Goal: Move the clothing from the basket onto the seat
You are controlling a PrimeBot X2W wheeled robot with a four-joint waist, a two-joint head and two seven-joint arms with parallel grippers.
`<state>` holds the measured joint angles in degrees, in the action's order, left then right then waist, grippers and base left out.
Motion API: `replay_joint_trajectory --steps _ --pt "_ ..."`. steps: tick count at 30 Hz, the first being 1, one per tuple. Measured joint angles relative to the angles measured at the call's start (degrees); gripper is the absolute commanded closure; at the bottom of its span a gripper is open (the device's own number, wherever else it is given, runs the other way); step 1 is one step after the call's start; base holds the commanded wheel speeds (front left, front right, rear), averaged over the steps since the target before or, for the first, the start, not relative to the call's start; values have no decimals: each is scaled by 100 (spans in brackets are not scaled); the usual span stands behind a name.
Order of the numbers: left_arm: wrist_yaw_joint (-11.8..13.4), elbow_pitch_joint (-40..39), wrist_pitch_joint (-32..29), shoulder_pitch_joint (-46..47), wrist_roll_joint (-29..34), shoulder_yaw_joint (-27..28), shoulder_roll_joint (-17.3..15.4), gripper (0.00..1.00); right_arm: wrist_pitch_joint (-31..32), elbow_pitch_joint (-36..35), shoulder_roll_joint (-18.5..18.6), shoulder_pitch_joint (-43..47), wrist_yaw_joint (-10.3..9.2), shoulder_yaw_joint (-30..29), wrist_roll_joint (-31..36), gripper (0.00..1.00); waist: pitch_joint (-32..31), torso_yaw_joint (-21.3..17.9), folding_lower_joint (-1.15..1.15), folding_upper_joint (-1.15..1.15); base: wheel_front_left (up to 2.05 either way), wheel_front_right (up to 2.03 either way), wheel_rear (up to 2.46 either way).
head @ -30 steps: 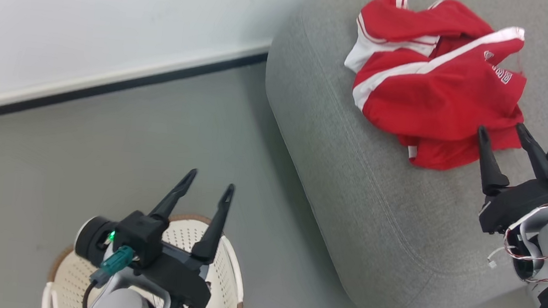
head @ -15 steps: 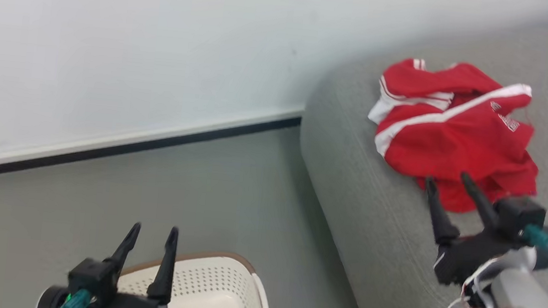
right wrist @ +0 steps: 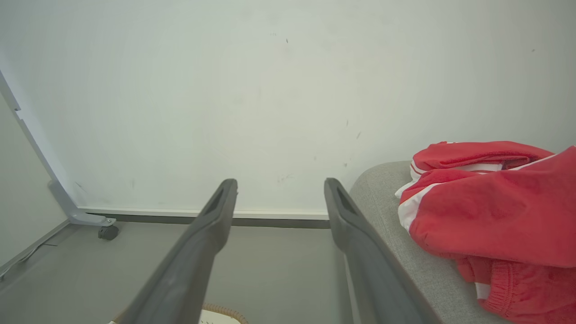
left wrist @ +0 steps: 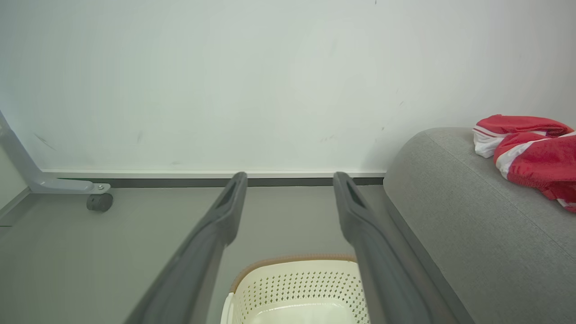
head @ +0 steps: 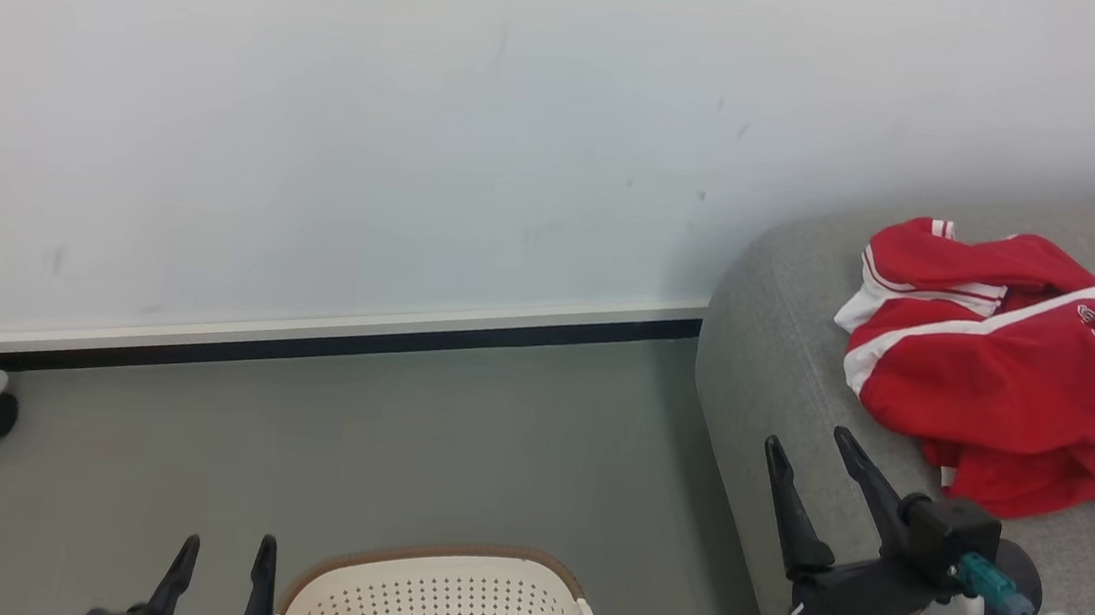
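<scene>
my right tool (head: 807,437) had pulled back off the clothing (head: 1001,391), fingers apart, empty | left tool (head: 229,540) apart too, by basket (head: 439,598) | clothing lay heaped on seat (head: 781,390) | basket looked bare, judged task done

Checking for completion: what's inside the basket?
Inside the basket: bare perforated wall and some pale floor, no red. Its near half is cut off by the frame. The red clothing lies on the sofa.

Red clothing (head: 1001,391) lies on the grey seat (head: 781,390), basket (head: 439,598) alongside.
</scene>
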<state>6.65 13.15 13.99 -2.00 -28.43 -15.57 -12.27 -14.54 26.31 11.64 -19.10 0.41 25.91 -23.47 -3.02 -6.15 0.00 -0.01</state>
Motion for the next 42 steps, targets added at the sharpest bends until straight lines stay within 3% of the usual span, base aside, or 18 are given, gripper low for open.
replay_joint_trajectory --steps 8,13,28,42 --pt "41 -288 31 -475 88 216 11 0 0 -647 9 764 -356 -132 93 0 -176 121 0 0 0 0 0" --pt "42 -456 31 -645 145 332 78 0 0 -917 43 1151 -452 -202 103 0 -195 60 1 1 0 0 0" --pt "47 -762 32 -894 412 666 189 0 0 -1646 205 1680 -595 -547 143 0 -210 -42 0 1 0 0 0" --pt "47 -860 32 -1015 532 1066 287 0 0 -1826 198 1729 -630 -648 183 0 -145 29 0 1 0 0 0"
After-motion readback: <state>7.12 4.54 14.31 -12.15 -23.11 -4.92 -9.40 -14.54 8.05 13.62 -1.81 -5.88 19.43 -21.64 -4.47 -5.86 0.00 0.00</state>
